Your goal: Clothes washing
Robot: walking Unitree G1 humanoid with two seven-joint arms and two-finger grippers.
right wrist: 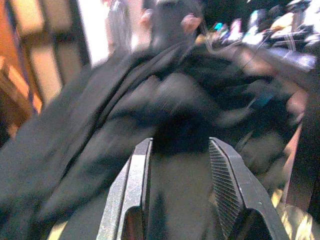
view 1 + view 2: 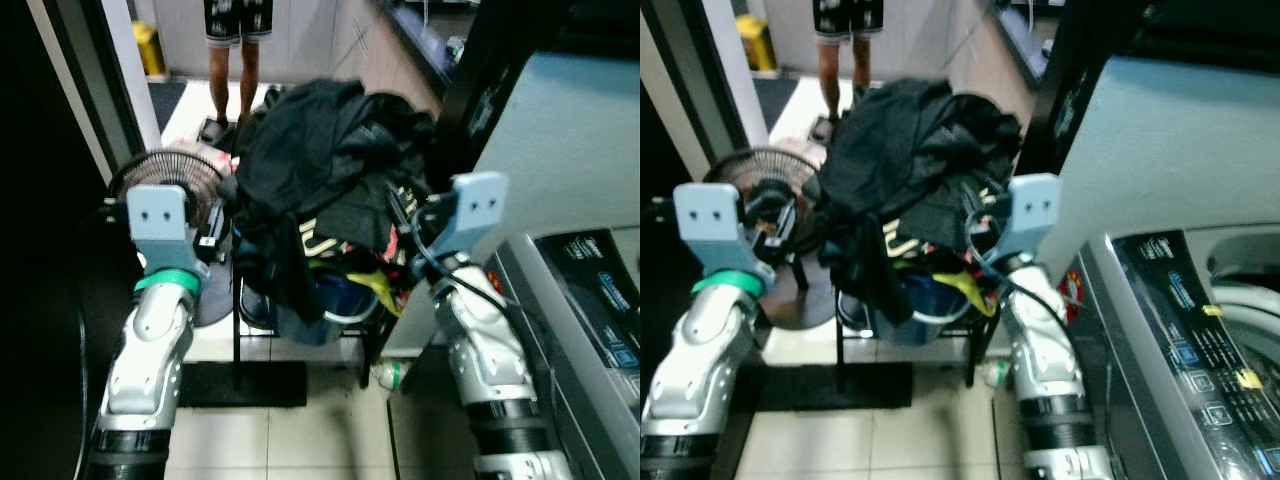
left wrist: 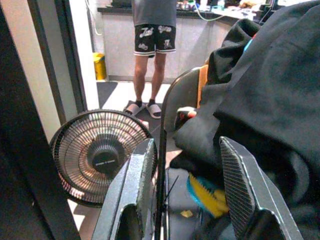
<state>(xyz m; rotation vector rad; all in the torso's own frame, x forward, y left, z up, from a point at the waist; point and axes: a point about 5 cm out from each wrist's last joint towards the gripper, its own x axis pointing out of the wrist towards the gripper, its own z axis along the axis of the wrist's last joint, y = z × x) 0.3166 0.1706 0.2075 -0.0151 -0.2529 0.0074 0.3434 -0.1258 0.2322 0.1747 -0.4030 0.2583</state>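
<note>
While both arms are reaching forward at chest height, the left gripper is holding its jaws apart with nothing between them, pointing at the edge of a heap of dark clothes and at the thin black frame of the chair that carries it. The right gripper is also showing its jaws spread, and dark cloth is lying right in front of them (that wrist picture is blurred, so whether the fingers are touching the fabric cannot be told). From the head views the fingers of both grippers are partly visible beside the grey wrist housings.

The clothes are piled high on the chair, spilling over its sides; a blue basin or bucket is peeking out underneath, mostly covered, along with bits of yellow and red fabric too tangled to identify. A round floor fan is standing on the tiled floor just beside the chair, on the robot's left. On the robot's right, the washing machine is showing its control panel and part of its rim, cut off by the frame edge. Beyond the pile, a person in patterned shorts and slippers is standing, cropped above the waist.
</note>
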